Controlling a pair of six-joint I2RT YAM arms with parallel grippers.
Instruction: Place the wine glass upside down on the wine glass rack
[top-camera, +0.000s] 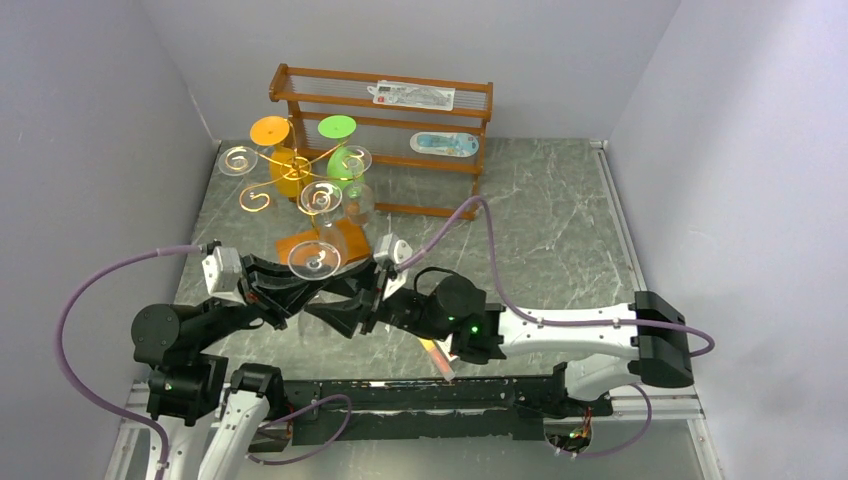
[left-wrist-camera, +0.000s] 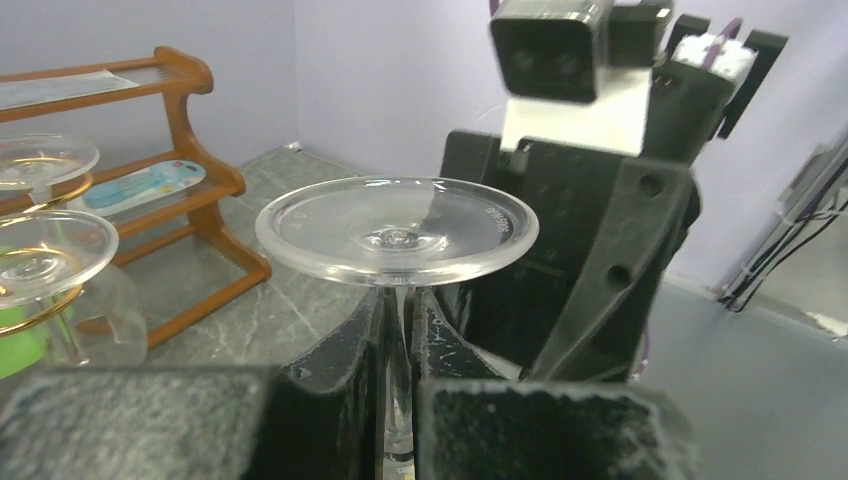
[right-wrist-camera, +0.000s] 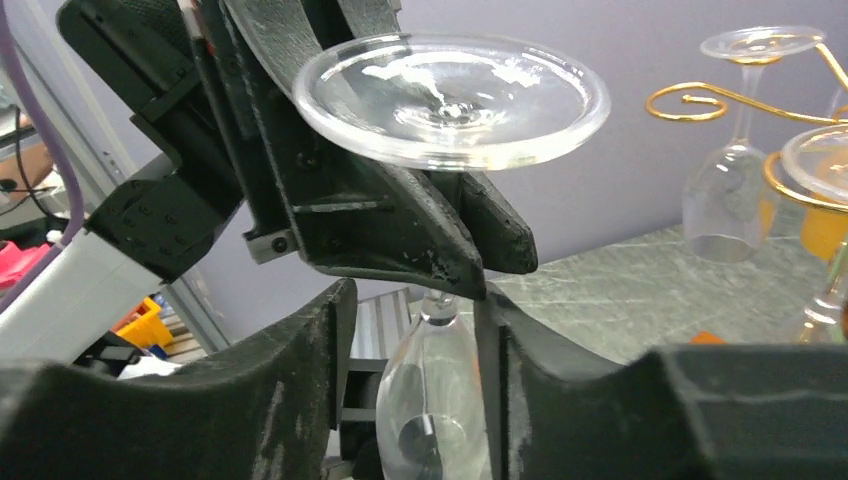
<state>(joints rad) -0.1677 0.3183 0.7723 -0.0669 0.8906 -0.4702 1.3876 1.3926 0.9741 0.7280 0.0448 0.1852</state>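
status: wine glass (top-camera: 314, 260) already flipped, foot up, bowl down, stem upright, held over near-left counter (top-camera: 540, 230). my left jaws pinched narrow on stem just under foot; right jaws parted round bowl neck, gap on one side, so reckon left arm carries it alone. wine glass rack (top-camera: 293, 166) just far of jaws, bit left. count: one glass in jaws, five hanging on rack (three clear, one orange, one green), one free spiral (top-camera: 258, 200) near-left, guessing that's my slot

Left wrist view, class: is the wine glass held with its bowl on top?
No, the wine glass shows its flat foot on top, stem clamped in the left gripper.
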